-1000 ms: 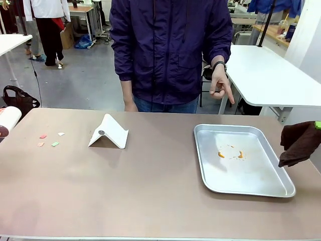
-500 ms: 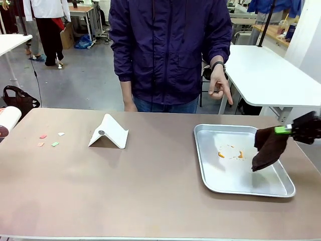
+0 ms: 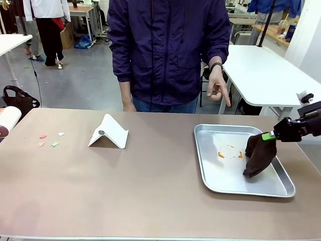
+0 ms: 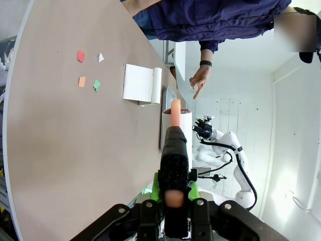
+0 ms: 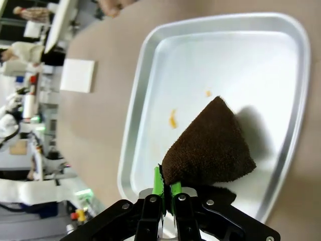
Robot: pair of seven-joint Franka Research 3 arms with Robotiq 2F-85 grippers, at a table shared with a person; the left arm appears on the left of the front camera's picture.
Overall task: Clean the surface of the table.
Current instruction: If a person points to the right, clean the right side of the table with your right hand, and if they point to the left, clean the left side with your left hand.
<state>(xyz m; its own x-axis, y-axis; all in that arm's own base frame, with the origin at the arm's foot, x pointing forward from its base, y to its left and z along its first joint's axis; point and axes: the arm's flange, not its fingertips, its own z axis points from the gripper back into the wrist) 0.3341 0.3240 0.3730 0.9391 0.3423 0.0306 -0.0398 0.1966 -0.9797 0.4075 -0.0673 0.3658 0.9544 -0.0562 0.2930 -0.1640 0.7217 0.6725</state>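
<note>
Stiff and flat, the tabletop [image 3: 150,196] spans the foreground and looks wiped rather than grasped: the right pincer [image 3: 269,135] clamps a limp brown cloth [image 3: 258,155] over the tray [image 3: 210,187] near its right edge, while the left pincer [image 4: 173,193] grips a black tool [image 4: 173,150].

A cloth [image 3: 258,154] hangs in the tray [image 3: 225,176]. Left of the tray on the table [image 3: 150,193]: a folded card [image 3: 109,132], then paper bits [image 3: 50,139].
</note>
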